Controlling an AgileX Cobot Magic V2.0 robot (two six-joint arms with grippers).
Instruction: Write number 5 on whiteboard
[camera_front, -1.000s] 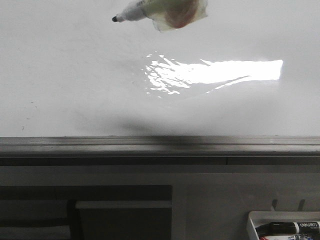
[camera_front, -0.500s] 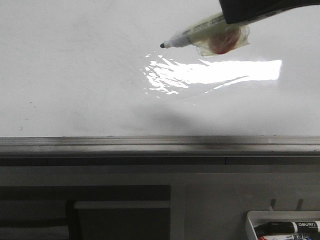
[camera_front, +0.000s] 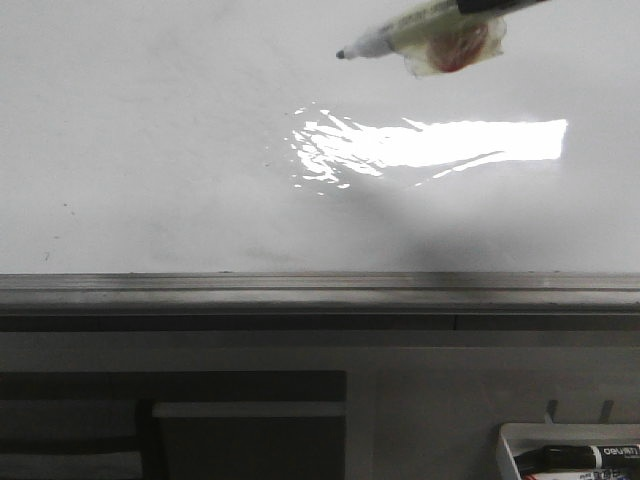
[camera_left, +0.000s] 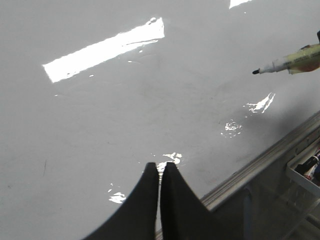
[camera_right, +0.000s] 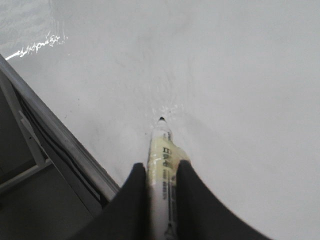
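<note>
A: Where's the whiteboard (camera_front: 150, 150) rn?

B: Fills most of front view, glossy, big glare patch mid-right, grey frame edge (camera_front: 320, 290) along its near side. I see no number 5 on it, board looks bare apart from faint specks.

A: Right pincer (camera_right: 162, 167)?

B: I've got it pinching the marker (camera_right: 161, 150), tip (camera_front: 341, 54) pointing left in front view. Can't tell if tip touches the board (wrist cam shows it v. close).

A: Left pincer (camera_left: 160, 167)?

B: Pressed together, nothing in it, over the board near the frame. White tray (camera_front: 515, 445) w/ a spare marker (camera_front: 590, 457) sits bottom right, below the board
</note>
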